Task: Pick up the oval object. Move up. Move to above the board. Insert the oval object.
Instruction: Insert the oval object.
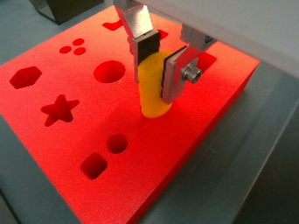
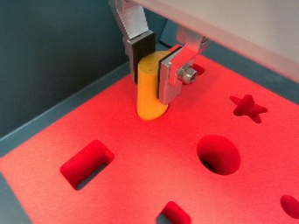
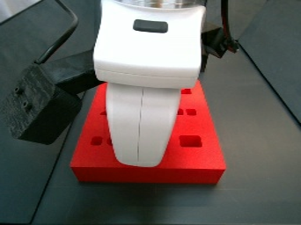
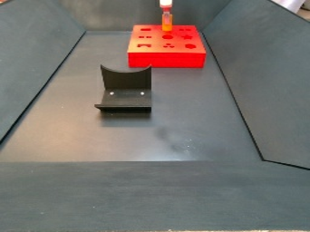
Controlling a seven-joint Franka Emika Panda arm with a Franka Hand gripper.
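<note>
My gripper (image 1: 160,77) is shut on the oval object (image 1: 152,101), a slim orange-yellow peg held upright between the silver fingers. It stands over the board (image 1: 70,188), a flat red slab with shaped recesses. The peg's lower end meets the board's top face near one edge; whatever recess lies under it is hidden. Both wrist views show the same grip, with the gripper (image 2: 153,86) on the peg (image 2: 147,103) above the board (image 2: 128,188). In a side view the peg (image 4: 166,22) stands at the far edge of the board (image 4: 168,56). In a side view the arm hides the peg and the middle of the board (image 3: 153,173).
The fixture (image 4: 123,89) stands on the dark floor in front of the board. Sloping dark walls (image 4: 43,77) close in the floor on both sides. Open recesses near the peg include a round hole (image 1: 108,72) and a star (image 1: 59,109).
</note>
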